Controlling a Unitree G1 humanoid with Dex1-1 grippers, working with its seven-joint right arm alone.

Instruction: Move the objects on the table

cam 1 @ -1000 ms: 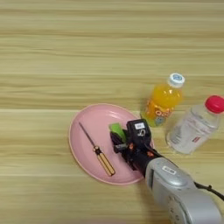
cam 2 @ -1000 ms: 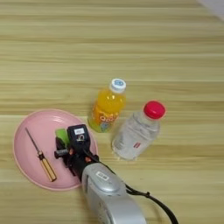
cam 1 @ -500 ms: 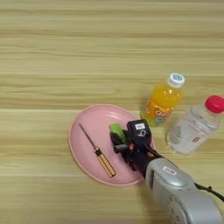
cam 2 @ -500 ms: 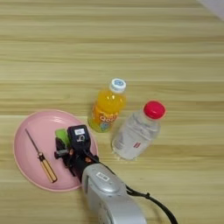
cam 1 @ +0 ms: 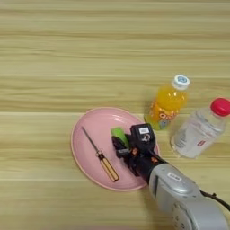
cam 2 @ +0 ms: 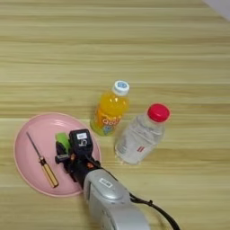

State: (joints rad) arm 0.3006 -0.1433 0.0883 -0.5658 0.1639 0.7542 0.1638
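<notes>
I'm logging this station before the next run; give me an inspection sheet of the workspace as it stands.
Surface: light wooden table with lengthwise grain.
Job's things: green block and screwdriver, both lying on the pink plate; the block is partly hidden by the claw.
Clutter: orange juice bottle with white cap and clear bottle with red cap, right of the plate.
Grippers: right claw over the plate at the block; finger state cannot be read.
Cables: black cable trailing from the silver forearm.
Surroundings: a pale strip past the table's far right corner.
</notes>
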